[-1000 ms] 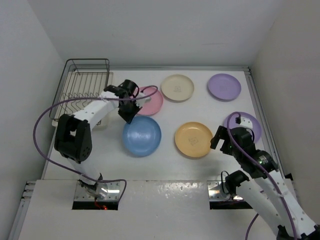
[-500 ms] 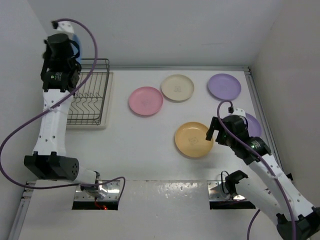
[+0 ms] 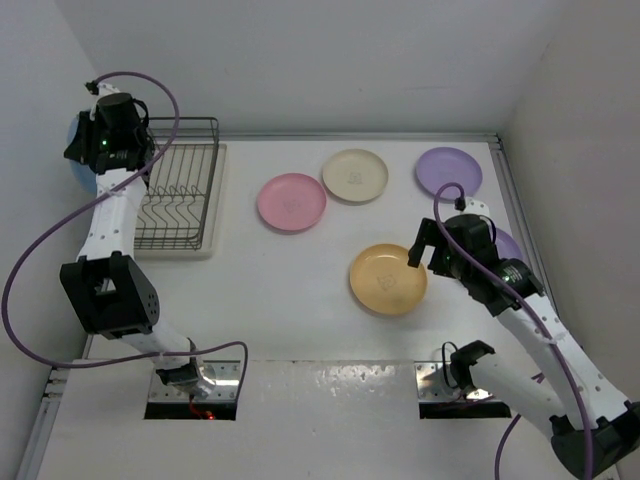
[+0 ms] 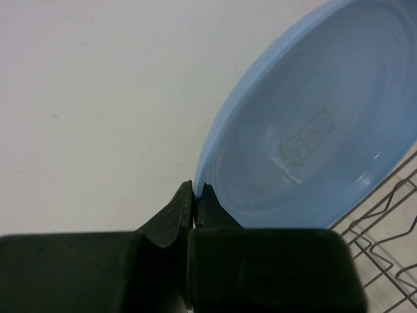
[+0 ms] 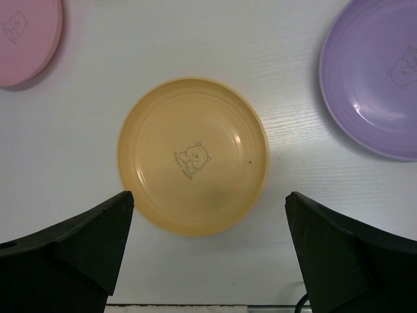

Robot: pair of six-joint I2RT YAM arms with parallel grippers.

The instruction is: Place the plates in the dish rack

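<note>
On the white table [image 3: 300,290] lie the dish rack [image 3: 180,195], pink plate [image 3: 291,202], cream plate [image 3: 355,175], orange plate [image 3: 387,279], purple plates [image 3: 448,172].

A robotics lab cell: bare white walls [image 3: 300,60] box in a table [image 3: 300,280] (two arms [image 3: 520,320] bolted on).
</note>
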